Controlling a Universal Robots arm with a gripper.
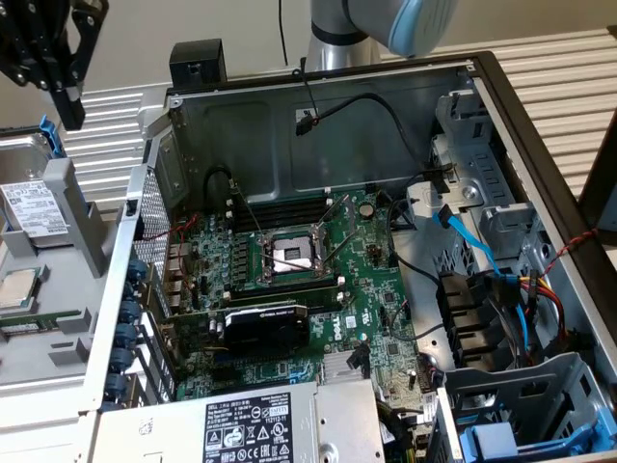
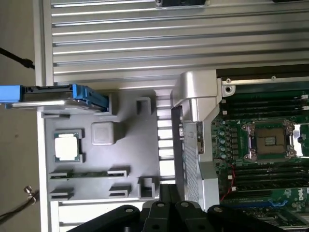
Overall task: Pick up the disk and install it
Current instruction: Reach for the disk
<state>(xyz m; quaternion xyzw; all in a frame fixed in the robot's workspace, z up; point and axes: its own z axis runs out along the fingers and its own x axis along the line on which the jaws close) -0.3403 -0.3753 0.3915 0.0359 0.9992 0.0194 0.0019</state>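
Black and clenched on nothing, the hand point(image 1: 69, 108) hangs fingers-down at the exterior view's left, above the disk point(image 1: 27, 204) and clear of it. The disk's propped on edge in a slot along the end edge of the grey tray point(image 1: 63, 251), blue carrier frame point(image 1: 48, 135) uppermost, handy for a grab from above, I'd say. Processor chip point(image 1: 17, 289) lies flat just beside it. Across to the right: computer case point(image 1: 501, 106) on its side, lid off, motherboard point(image 1: 318, 289) bared for access, the arm point(image 1: 386, 24) looming behind its back wall.
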